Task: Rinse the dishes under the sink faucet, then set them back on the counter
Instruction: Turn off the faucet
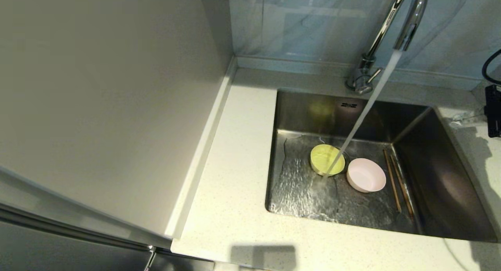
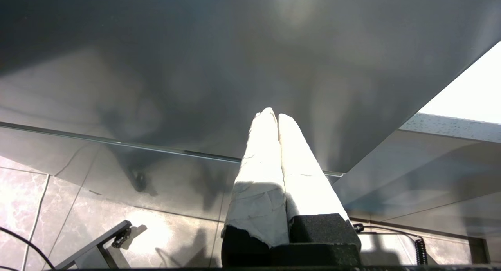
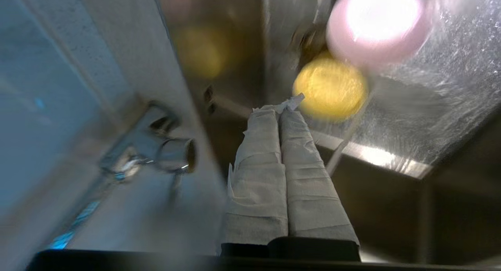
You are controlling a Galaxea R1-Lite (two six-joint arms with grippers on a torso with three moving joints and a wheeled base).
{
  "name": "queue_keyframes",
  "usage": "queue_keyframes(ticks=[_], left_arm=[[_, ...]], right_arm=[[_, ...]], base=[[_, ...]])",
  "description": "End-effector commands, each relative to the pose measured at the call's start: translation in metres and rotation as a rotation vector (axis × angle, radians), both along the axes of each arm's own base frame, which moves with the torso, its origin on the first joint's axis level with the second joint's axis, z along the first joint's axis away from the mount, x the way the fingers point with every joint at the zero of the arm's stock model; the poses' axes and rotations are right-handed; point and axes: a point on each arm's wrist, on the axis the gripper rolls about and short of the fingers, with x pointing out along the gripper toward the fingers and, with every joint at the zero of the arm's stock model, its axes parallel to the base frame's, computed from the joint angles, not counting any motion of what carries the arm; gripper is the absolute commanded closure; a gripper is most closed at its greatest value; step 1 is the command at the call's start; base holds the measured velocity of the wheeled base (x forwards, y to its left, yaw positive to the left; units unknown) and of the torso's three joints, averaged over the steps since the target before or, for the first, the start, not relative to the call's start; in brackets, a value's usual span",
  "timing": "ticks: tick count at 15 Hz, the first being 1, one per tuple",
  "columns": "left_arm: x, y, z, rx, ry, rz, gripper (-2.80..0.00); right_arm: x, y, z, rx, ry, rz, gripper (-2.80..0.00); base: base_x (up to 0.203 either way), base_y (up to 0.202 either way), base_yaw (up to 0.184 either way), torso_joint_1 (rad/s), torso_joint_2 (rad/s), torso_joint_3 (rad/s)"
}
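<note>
We see right gripper [image 3: 280,110] closed, empty, above sink [image 1: 450,177]; green bowl [image 1: 327,159] under faucet [image 1: 395,24] stream; left gripper [image 2: 274,116] closed.

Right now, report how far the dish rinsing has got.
Done: faucet is running and the dishes are in the sink. In hand: water hits the yellow-green bowl; the right gripper, shut and empty, is above the sink. Left: pink bowl and chopsticks look unrinsed; nothing is back on the counter. Left gripper is parked below.
</note>
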Motion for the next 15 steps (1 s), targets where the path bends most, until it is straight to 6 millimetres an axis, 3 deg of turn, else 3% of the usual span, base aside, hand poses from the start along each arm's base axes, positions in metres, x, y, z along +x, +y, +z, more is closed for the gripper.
queue_keyframes(ticks=[1, 7, 15], left_arm=[[0.000, 0.000, 0.000, 0.000, -0.003, 0.001, 0.00], [0.000, 0.000, 0.000, 0.000, -0.003, 0.001, 0.00], [0.000, 0.000, 0.000, 0.000, -0.003, 0.001, 0.00]], right_arm=[[0.014, -0.005, -0.010, 0.145, 0.012, -0.007, 0.00], [0.037, -0.006, 0.002, 0.376, -0.151, 0.096, 0.00], [0.058, 0.054, 0.005, 0.395, -0.155, 0.285, 0.00]], base=[[0.000, 0.000, 0.000, 0.000, 0.00, 0.000], [0.000, 0.000, 0.000, 0.000, 0.00, 0.000], [0.000, 0.000, 0.000, 0.000, 0.00, 0.000]])
